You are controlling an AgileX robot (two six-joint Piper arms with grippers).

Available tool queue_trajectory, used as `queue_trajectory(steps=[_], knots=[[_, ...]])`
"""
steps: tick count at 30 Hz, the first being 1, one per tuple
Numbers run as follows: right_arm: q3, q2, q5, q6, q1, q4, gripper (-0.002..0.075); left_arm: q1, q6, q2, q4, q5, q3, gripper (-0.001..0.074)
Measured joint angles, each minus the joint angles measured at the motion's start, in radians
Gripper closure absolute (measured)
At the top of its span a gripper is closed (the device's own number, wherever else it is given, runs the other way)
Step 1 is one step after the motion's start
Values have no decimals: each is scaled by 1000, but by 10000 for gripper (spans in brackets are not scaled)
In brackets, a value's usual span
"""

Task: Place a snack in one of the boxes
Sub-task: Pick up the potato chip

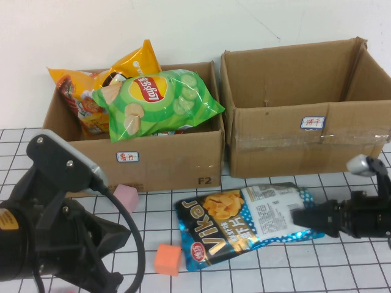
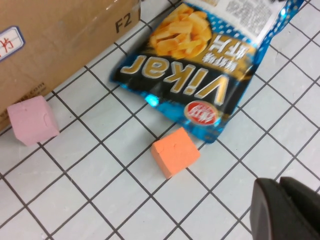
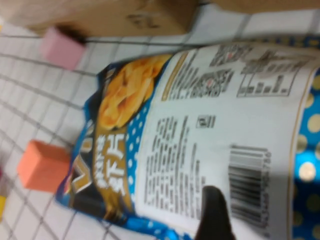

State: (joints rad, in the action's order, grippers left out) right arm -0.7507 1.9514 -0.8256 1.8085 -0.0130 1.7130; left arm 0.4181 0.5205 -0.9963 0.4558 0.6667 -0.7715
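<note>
A blue Viker chips bag [image 1: 247, 223] lies flat on the gridded table in front of the two cardboard boxes; it also shows in the left wrist view [image 2: 195, 70] and the right wrist view [image 3: 200, 130]. The left box [image 1: 165, 159] holds a green Lay's bag [image 1: 159, 101] and an orange snack bag [image 1: 101, 82]. The right box [image 1: 305, 110] is empty. My right gripper [image 1: 305, 217] reaches in from the right, over the right end of the Viker bag. My left gripper [image 2: 282, 202] is shut and empty, high at the front left, apart from the bag.
A pink foam cube [image 1: 126, 197] sits against the left box's front and an orange foam cube [image 1: 167, 260] sits by the Viker bag's left corner. My left arm [image 1: 61, 232] fills the front left corner. A white wall stands behind the boxes.
</note>
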Motion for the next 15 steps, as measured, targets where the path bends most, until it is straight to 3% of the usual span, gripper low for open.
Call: queue_trajectory(steps=[10,13,15], knots=[[-39,112,-81,17,0,10,316,0,4,0,27,25,0,736],[-50,123,-92,21,0,12,405,0,4,0,31,25,0,736],[-54,125,-97,26,0,12,509,0,4,0,33,25,0,736]])
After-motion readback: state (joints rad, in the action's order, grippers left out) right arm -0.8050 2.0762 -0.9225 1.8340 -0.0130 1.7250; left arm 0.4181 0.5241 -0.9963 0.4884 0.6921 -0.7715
